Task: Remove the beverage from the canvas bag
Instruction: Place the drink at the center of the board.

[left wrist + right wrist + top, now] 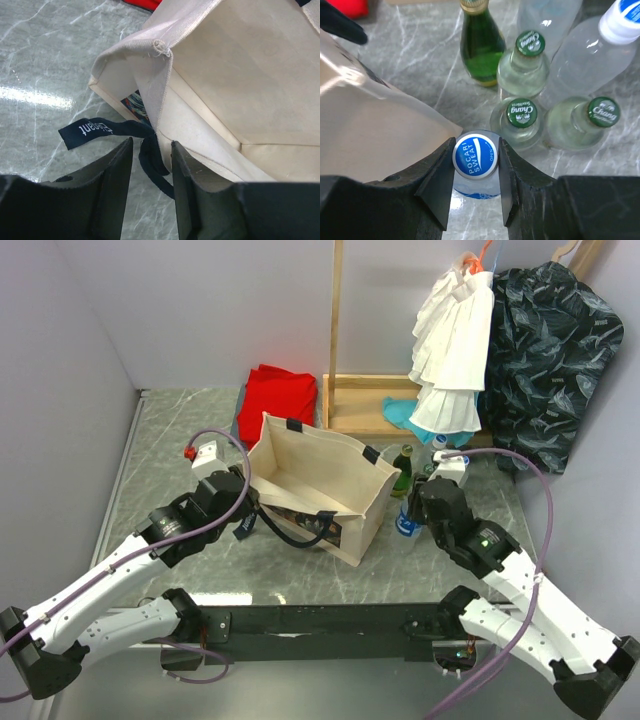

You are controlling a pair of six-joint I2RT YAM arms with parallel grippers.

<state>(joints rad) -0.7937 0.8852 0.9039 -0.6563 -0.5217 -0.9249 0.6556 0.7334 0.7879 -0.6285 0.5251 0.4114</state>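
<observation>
The beige canvas bag point(320, 480) stands open mid-table with navy straps; it also shows in the left wrist view point(240, 75) and the right wrist view point(370, 135). Its inside looks empty. A clear Pocari Sweat bottle point(475, 155) with a blue cap is held by my right gripper just right of the bag point(407, 523). My right gripper point(476, 145) is over it, both fingers against the cap point(412, 512). My left gripper point(152, 150) is at the bag's left corner point(245, 502), fingers slightly apart with a navy strap point(150, 160) hanging between them.
Right of the bag stand a dark green bottle point(481, 47), several clear bottles with green caps point(521, 112) and a plastic bottle point(625, 15). A red folded cloth point(280, 400) lies behind the bag. A wooden rack point(360, 405) holds hanging clothes point(455, 350) at the back right.
</observation>
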